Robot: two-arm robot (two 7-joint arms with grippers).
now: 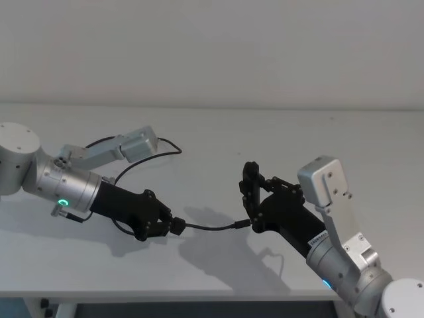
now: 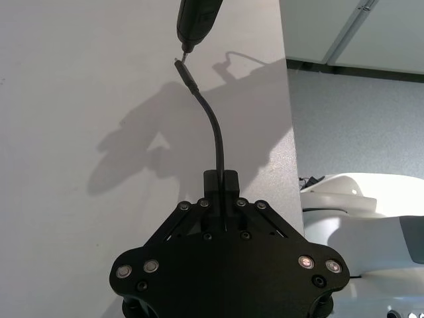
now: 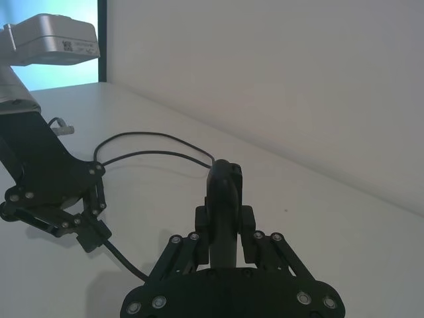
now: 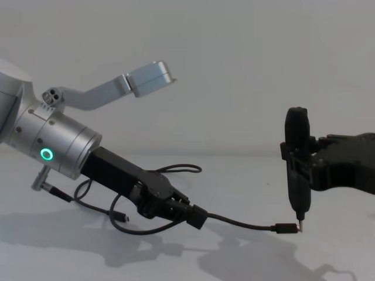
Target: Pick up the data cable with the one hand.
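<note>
Cable (image 1: 211, 227) hangs from left claw (image 1: 173, 226) above white table (image 1: 218, 139).

Left gripper (image 1: 173, 225) low over near-left area, silver arm with green ring angled down toward centre, fingers (image 2: 222, 180) pinched together on thin cord. Right gripper (image 4: 300, 218) at right, pointing level to the left, fingers together.

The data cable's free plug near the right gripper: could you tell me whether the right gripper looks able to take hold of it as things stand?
Probably not as it stands: the right gripper is shut on a black pen-like tool, whose tip sits at the data cable plug. The left gripper holds the cable just behind it.
</note>
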